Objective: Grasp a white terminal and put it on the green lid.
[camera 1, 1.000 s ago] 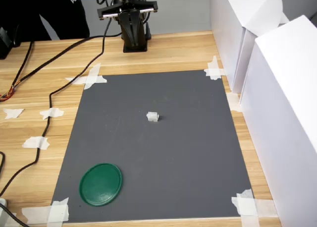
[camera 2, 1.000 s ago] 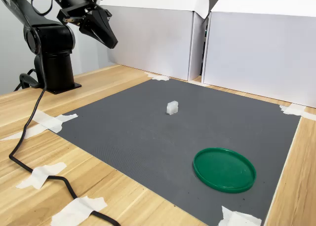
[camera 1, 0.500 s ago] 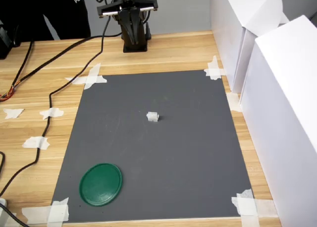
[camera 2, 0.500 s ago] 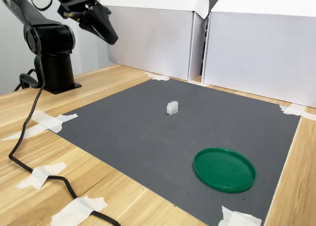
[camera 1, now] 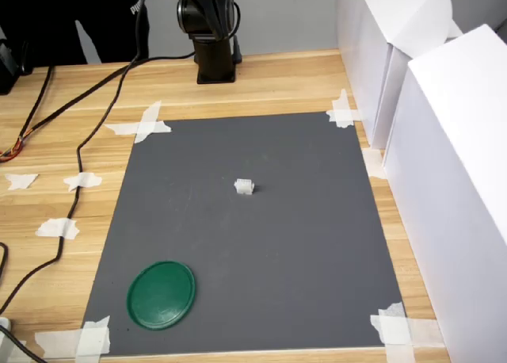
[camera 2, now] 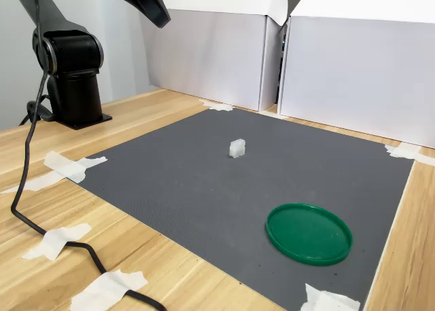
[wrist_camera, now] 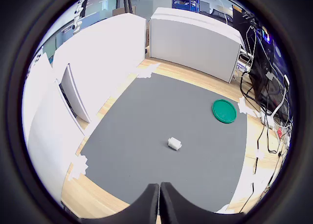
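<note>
The white terminal [camera 1: 244,187] sits upright near the middle of the grey mat [camera 1: 317,244], and shows too in the second exterior view [camera 2: 236,148] and the wrist view [wrist_camera: 174,144]. The green lid [camera 1: 161,294] lies flat near the mat's front left corner in the first exterior view, and at the lower right of the second exterior view [camera 2: 309,233]. My gripper [camera 2: 163,20] hangs high above the mat's far side, well away from both. In the wrist view its fingers [wrist_camera: 160,186] are pressed together with nothing between them.
Tall white boxes [camera 1: 444,141] wall off the first exterior view's right side. The arm's black base [camera 1: 214,50] stands behind the mat. A black cable [camera 1: 95,133] runs across the wooden table, and white tape strips [camera 1: 142,127] hold the mat's corners.
The gripper has risen steadily, leaving the top of the first exterior view and climbing to the top edge of the second exterior view. Terminal and lid have not moved.
</note>
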### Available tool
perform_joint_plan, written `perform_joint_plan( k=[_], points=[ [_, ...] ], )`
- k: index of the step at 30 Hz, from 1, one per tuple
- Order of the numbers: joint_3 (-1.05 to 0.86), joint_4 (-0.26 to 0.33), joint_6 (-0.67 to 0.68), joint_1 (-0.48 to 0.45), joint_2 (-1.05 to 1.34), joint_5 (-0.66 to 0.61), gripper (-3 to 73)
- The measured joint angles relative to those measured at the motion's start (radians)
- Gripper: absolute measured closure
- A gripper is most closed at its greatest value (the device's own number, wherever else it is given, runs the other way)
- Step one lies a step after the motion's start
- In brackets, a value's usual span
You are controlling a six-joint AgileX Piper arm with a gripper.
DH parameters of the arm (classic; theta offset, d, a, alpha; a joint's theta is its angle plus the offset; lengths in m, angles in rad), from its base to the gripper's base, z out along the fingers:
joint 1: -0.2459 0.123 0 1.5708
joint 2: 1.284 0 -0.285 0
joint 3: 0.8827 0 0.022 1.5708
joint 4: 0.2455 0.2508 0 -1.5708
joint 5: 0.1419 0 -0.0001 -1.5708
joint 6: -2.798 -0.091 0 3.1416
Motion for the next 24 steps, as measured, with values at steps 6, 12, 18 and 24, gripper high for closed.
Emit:
perform_joint_plan(
  k=[6,12,18,24],
  points=[
    [0.015,-0.004,0.005,0.000,-0.099,-0.009,71.1],
    [0.042,-0.005,0.140,0.000,-0.200,-0.010,65.1],
    [0.140,-0.035,0.197,0.000,-0.335,-0.021,43.2],
    [0.269,-0.112,0.221,0.015,-0.457,-0.020,12.0]
  ],
)
